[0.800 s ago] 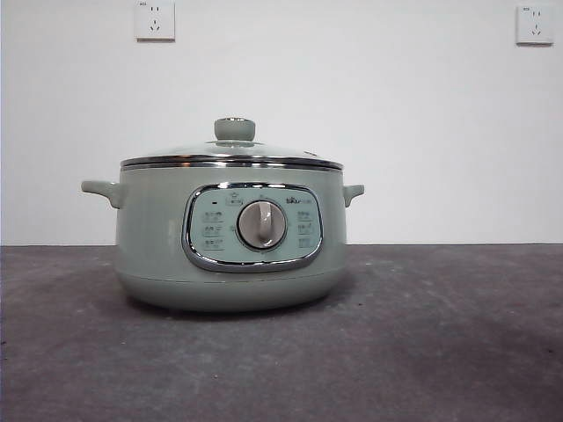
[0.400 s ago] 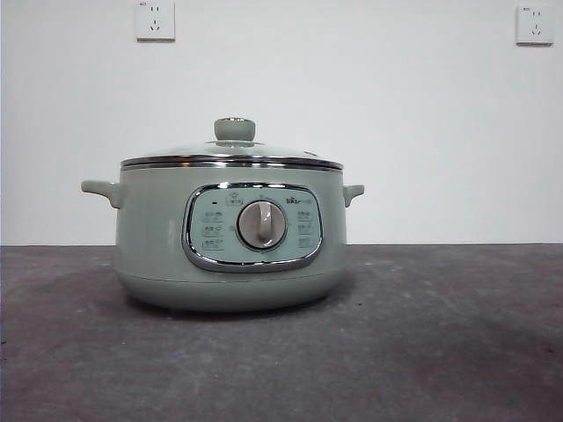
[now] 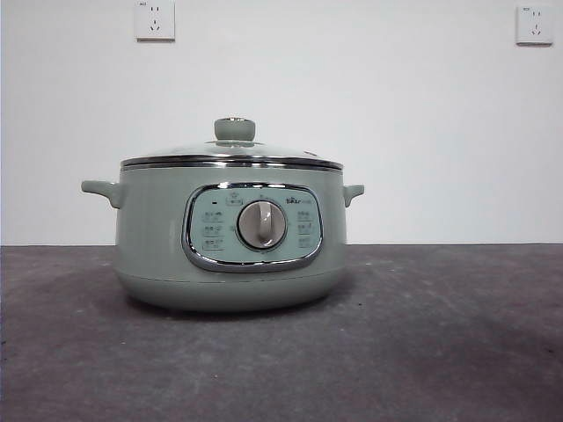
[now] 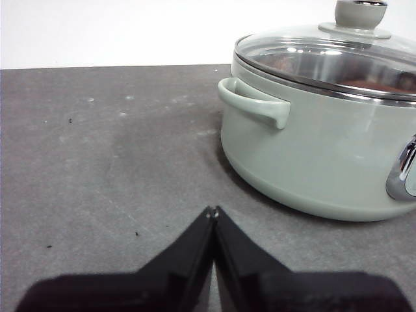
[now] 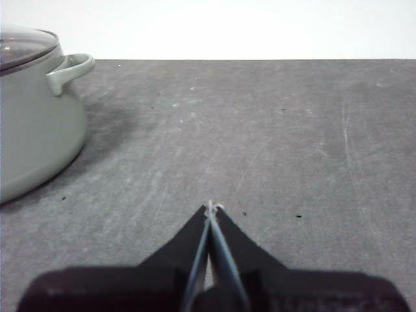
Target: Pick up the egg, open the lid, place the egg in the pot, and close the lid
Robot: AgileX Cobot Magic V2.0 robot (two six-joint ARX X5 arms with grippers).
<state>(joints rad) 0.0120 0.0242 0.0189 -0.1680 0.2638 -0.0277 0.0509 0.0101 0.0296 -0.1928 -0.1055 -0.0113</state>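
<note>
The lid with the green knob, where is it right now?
The lid sits closed on top of the pot, left of centre in the front view, on the grey table; neither gripper touches it.

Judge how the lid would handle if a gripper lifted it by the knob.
The lid looks like glass, so probably fragile and fairly heavy. Its knob is small and smooth, so it may slip. Its chrome rim sits snug on the pot.

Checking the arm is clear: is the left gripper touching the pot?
Apart. The left wrist view shows bare table between the left gripper and the pot.
</note>
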